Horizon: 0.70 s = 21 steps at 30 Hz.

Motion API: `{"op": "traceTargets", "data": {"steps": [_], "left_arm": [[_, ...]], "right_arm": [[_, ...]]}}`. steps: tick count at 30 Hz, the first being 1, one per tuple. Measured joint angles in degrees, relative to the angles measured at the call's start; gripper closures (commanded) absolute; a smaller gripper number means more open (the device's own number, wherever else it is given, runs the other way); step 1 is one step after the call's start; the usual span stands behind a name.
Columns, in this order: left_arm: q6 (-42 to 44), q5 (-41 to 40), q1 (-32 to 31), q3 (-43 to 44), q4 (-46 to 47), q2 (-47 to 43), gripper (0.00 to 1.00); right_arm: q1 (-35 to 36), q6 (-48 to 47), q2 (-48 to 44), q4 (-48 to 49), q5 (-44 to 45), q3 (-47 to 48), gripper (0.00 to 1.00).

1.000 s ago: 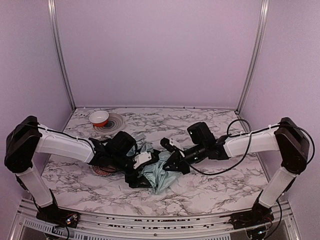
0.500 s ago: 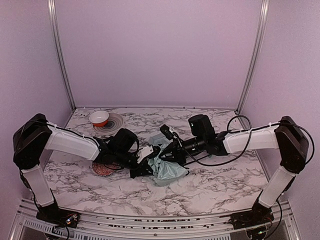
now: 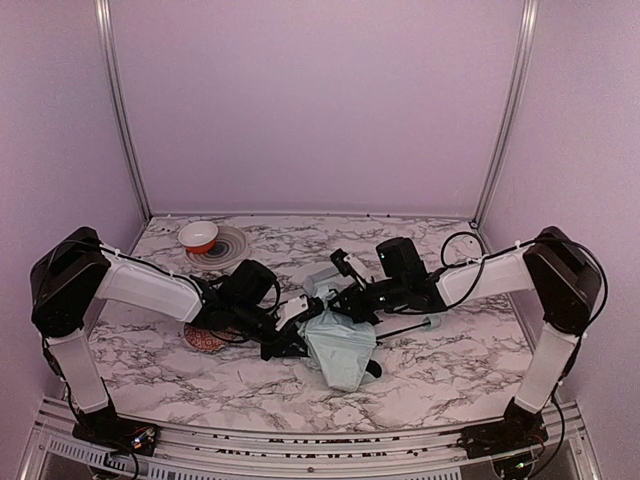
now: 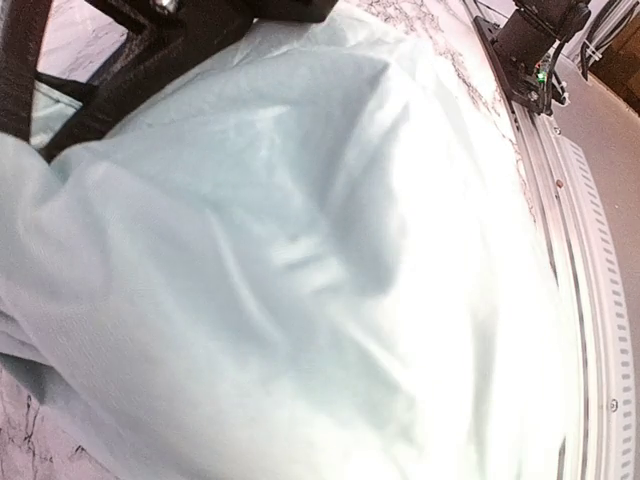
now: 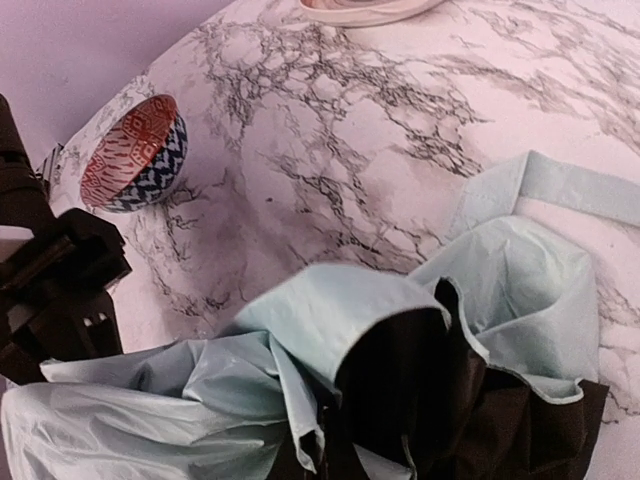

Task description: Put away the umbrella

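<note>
The left gripper (image 3: 296,335), wide open a second ago, has snapped shut at the left edge of the umbrella (image 3: 342,350), and by the look of it has caught a fold of the mint fabric. Its wrist view is filled with pale cloth pressed up against its black finger (image 4: 150,40). The right gripper (image 3: 345,297) stays closed as before. It sits at the far upper edge of the canopy, and in its wrist view the fabric and black lining gather up toward it, so it seems to be pinching the cloth too. Over that second the right arm has drawn back toward the far side. The thin shaft (image 3: 400,329) and small handle (image 3: 432,322) now show, trailing to the right. The umbrella lies mid-table between the two grippers and is crumpled below them, with most of it nearer the front than either tip. With both ends apparently held, the arms look ready to gather or fold the canopy. It is still loose and far from put away.
</note>
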Motion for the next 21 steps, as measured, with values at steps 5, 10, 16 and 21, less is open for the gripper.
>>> {"op": "traceTargets", "data": {"steps": [5,10,16,21], "left_arm": [[0.66,-0.22,0.00,-0.02,-0.31,0.00,0.89],[1.46,-2.40,0.00,0.00,-1.14,-0.02,0.43],[2.21,-10.36,-0.07,-2.10,-4.63,-4.04,0.11],[7.45,-18.67,-0.63,-3.65,-7.98,-14.91,0.01]], "right_arm": [[0.00,0.26,2.29,-1.66,2.64,-0.17,1.00],[0.00,-1.07,7.48,-7.50,2.73,6.12,1.00],[-0.15,-3.67,8.17,-12.13,0.22,6.49,1.00],[-0.17,-5.62,10.08,-15.08,-2.40,8.11,1.00]]}}
